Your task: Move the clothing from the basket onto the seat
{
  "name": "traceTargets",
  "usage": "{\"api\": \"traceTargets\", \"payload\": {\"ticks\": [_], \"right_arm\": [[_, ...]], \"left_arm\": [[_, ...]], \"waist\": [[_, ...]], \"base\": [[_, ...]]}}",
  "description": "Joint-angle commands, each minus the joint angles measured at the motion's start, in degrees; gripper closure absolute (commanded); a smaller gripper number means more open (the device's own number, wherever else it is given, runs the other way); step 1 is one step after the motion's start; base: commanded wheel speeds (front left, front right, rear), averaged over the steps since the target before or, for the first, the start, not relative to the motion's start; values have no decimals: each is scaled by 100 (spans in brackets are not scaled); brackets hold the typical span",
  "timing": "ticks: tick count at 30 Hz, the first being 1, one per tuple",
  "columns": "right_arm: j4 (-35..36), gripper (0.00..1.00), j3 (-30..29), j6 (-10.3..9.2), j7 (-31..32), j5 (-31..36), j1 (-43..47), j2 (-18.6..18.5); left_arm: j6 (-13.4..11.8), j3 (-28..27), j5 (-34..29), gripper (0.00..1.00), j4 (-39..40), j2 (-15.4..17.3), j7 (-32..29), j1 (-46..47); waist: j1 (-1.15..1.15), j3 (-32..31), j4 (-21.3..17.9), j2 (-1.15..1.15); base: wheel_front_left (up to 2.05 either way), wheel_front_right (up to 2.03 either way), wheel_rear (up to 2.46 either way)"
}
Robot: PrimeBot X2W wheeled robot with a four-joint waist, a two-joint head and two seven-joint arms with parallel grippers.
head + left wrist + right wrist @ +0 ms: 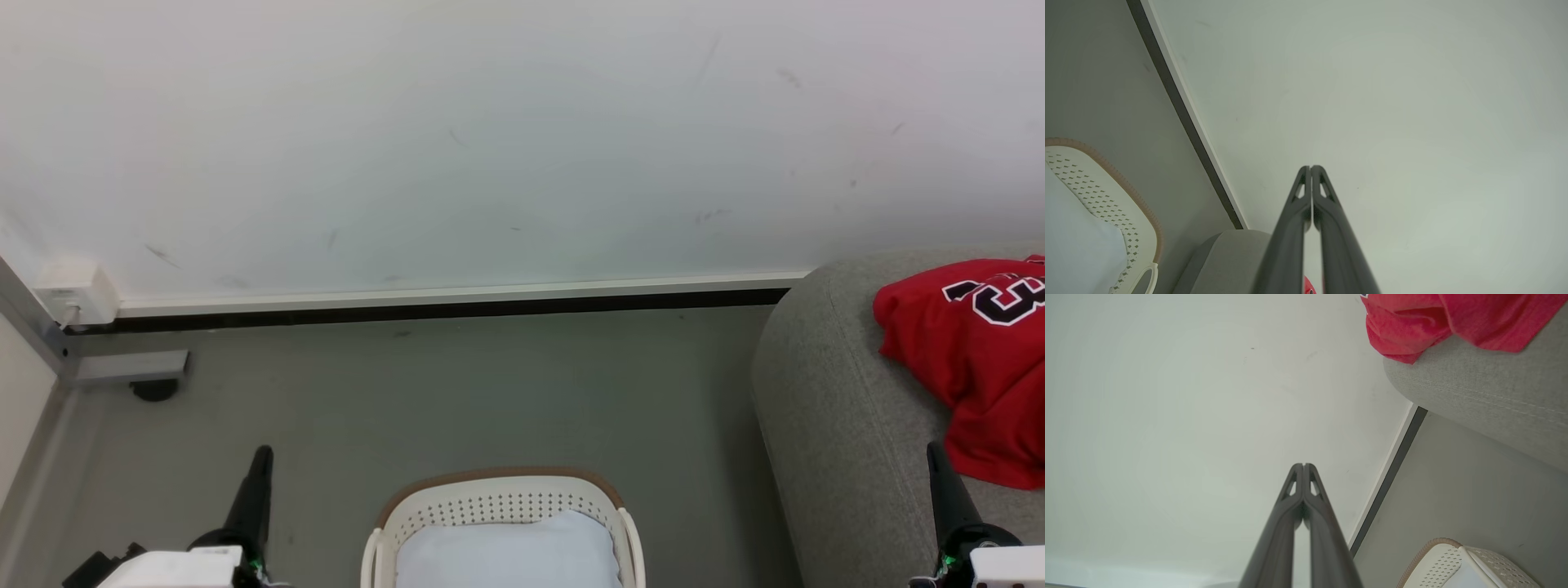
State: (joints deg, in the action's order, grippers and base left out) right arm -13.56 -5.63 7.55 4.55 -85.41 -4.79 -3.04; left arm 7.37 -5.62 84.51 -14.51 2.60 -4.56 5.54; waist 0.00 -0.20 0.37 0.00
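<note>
A red jersey with black-and-white numerals lies crumpled on the grey seat (833,425) at the right; it also hangs over the seat's edge (1486,388) as red clothing (1412,322). The cream basket (498,502) with a brown rim stands on the floor at bottom centre and holds a pale bluish-white pad (510,551). My left gripper (263,453) points up left of the basket, shut and empty (1310,167). My right gripper (933,449) rises beside the seat's front, shut with nothing in it (1303,464).
A white wall with a dark baseboard (449,310) runs behind the grey floor. A white box (73,294) sits on the wall at far left above a grey metal bracket (131,367). Open floor lies between the basket and the wall.
</note>
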Motion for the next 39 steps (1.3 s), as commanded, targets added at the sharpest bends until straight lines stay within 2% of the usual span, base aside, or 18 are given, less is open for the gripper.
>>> {"api": "traceTargets", "payload": {"ticks": [1, 19, 39], "right_arm": [[-6, 100, -20, -10, 8, -71, -109, -9], [-56, 100, -89, -12, 196, -743, -181, -1], [-55, 100, -93, -12, 205, -708, -180, 6]], "left_arm": [[19, -39, 139, 100, 30, 44, -40, 65], [22, -111, 840, 100, 56, 46, -220, 96], [22, -106, 822, 100, 55, 46, -219, 92]], "waist": [[0, 1, -1, 0], [0, 37, -37, 0], [0, 37, -37, 0]], "base": [[0, 0, 0], [0, 0, 0], [0, 0, 0]]}}
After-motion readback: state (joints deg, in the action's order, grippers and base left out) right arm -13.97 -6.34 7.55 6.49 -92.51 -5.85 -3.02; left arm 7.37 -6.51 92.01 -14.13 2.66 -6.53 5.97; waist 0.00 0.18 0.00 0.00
